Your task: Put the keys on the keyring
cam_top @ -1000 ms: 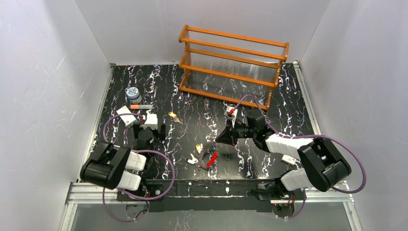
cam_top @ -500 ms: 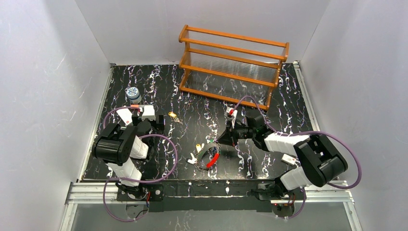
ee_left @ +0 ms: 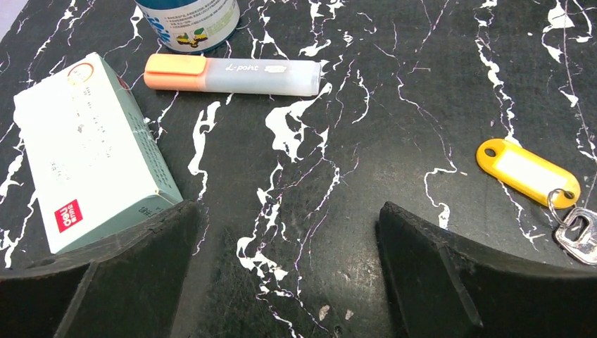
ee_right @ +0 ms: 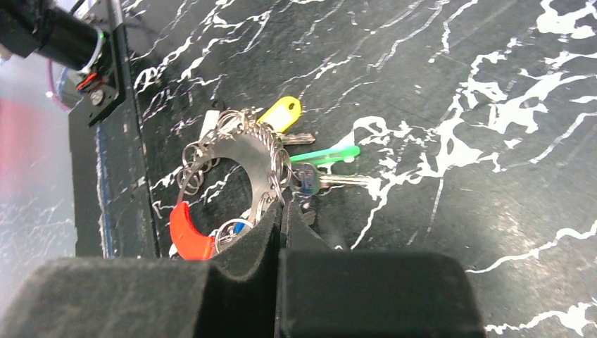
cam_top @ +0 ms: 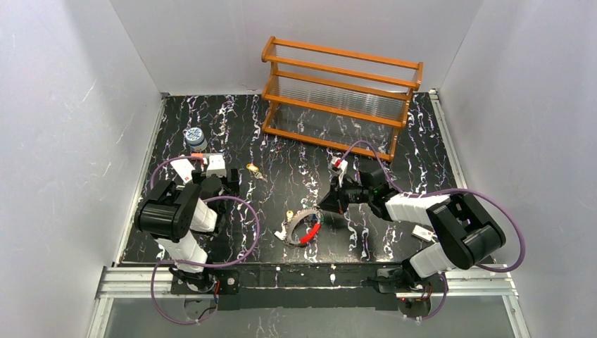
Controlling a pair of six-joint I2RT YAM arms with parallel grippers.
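Right pincer (ee_right: 281, 224) clamps the keyring (ee_right: 236, 149), keys (ee_right: 320, 156) clustered against it.

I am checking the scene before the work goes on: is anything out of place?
One yellow-tagged key lies alone by the open left pincer, far from the keyring, where the other keys cluster at the shut right pincer.
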